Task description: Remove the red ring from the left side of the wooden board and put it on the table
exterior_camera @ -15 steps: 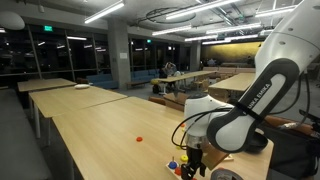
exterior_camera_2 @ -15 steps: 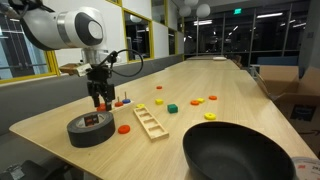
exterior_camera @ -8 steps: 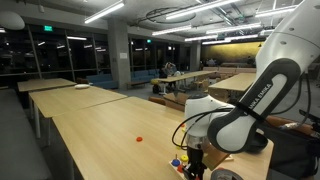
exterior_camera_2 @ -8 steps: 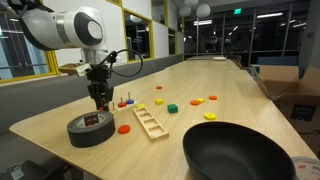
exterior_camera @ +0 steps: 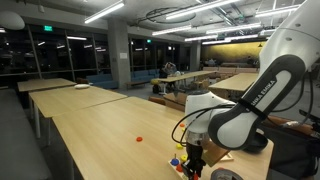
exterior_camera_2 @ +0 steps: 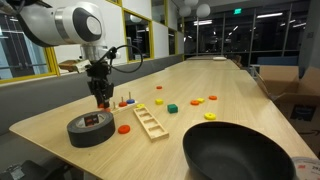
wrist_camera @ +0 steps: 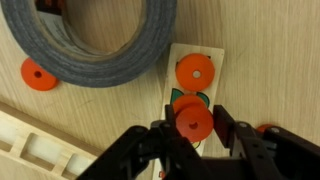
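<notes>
One red ring gripped betw. our jaws above wooden board, so we can carry it to table.

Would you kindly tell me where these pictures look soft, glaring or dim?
Wrist view: evenly lit; the hand holding the flat red ring looks soft, the grey tape roll sharper. In an exterior view, the big black bowl sits near the lens and is blurred. In an exterior view, ceiling strip lights glare above dark windows.
</notes>
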Motion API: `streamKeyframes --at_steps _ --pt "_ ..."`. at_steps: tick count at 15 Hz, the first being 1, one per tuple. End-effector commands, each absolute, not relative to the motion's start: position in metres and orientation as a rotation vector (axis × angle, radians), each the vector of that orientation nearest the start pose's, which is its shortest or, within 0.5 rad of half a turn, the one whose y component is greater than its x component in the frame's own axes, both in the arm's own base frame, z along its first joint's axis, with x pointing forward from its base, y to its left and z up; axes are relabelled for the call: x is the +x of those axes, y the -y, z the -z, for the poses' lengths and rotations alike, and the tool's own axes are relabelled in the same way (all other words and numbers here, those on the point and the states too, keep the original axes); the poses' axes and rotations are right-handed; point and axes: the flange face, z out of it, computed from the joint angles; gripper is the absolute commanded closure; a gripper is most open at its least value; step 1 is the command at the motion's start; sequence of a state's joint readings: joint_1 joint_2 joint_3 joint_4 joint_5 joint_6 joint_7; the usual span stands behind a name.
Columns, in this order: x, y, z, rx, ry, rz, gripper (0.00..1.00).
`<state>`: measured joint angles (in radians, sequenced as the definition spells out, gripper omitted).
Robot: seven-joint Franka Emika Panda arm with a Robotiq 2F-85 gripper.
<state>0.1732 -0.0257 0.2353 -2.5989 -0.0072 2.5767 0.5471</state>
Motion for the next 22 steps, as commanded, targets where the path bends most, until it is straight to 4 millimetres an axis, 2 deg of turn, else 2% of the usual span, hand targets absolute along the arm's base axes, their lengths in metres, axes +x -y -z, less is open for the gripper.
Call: streamKeyframes --at_steps 1,7,11,16,22 --pt "0.399 -0.176 -0.286 -3.123 -0.204 0.050 0.76" --pt "0.388 -0.206 -0.291 -3.068 -0.058 0.008 0.76" --pt "0.371 -0.231 -0.287 -3.049 0.074 -0.058 0.76" --pt "0.357 -0.249 -0.276 -3.077 0.152 -0.096 0.76" --pt "0.353 -0.262 -0.258 -3.100 0.215 -0.112 0.76"
